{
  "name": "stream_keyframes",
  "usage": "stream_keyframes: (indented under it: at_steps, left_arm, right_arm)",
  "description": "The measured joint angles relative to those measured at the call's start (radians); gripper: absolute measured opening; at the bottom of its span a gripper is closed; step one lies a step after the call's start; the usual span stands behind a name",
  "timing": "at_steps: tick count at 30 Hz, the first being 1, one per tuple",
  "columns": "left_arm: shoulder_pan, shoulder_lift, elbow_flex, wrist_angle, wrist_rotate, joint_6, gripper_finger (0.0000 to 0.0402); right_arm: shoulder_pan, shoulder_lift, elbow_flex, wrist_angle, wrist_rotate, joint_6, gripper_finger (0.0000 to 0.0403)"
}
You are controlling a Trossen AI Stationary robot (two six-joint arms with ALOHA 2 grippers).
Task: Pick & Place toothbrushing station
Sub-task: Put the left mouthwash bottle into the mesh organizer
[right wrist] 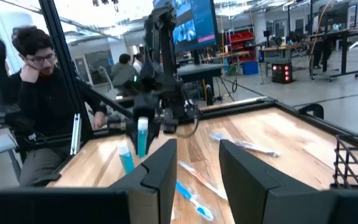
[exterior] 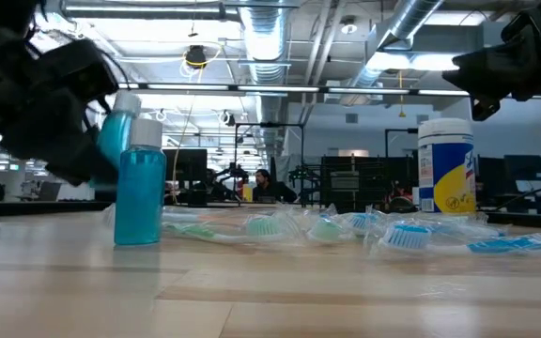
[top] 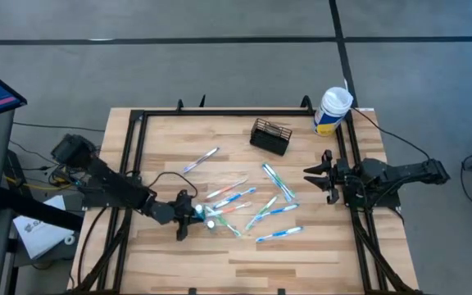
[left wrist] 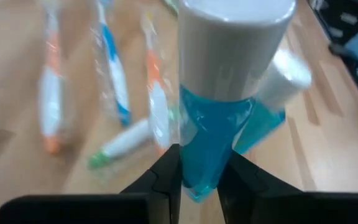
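The toothbrushing station, a small black wire-mesh caddy point(top: 270, 136) point(right wrist: 357, 163), stands on its base near the table's far edge. My left gripper point(top: 192, 213) point(left wrist: 201, 180) is near the table's middle left, shut on a small blue bottle with a white cap point(left wrist: 219, 93) point(right wrist: 142, 138) point(exterior: 114, 131). A second blue bottle point(exterior: 141, 192) point(right wrist: 126, 160) point(left wrist: 272, 106) stands upright on the table next to it. Several toothbrushes in clear wrap point(top: 244, 205) lie flat across the middle. My right gripper point(top: 313, 179) point(right wrist: 197, 168) waits open at the right edge. My left gripper pinches the blue bottle's body point(left wrist: 199, 163) between its two fingers, low on the bottle and below the white cap. The fingers come from the table's left, slanting down. The bottle is lifted clear of the table, cap up and slightly tilted.
A white, yellow and blue canister point(top: 333, 111) point(exterior: 446, 167) stands at the far right corner. A black frame point(top: 134, 147) rims the table. The near strip of the wooden top point(top: 244, 266) is bare. People sit beyond the table's left side point(right wrist: 39, 112).
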Motion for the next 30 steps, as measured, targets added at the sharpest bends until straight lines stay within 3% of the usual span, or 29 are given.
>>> stream_keyframes:
  at_steps: [7, 12, 20, 30]
  left_arm:
    - [0.147, -0.235, 0.084, -0.334, 0.091, 0.077, 0.0066]
    - [0.269, -0.273, 0.249, -0.599, 0.181, 0.169, 0.0065]
    - [0.380, -0.159, 0.502, -0.801, 0.299, 0.293, 0.0065]
    - [0.400, 0.116, 0.846, -1.052, 0.348, 0.393, 0.0065]
  right_arm:
    - [-0.019, 0.161, 0.078, 0.004, 0.001, -0.023, 0.0111]
    - [-0.054, 0.341, 0.165, 0.006, -0.004, -0.032, 0.0111]
    - [-0.106, 0.626, 0.351, 0.006, -0.080, -0.094, 0.0111]
    - [-0.170, 0.958, 0.617, -0.008, -0.262, -0.170, 0.0111]
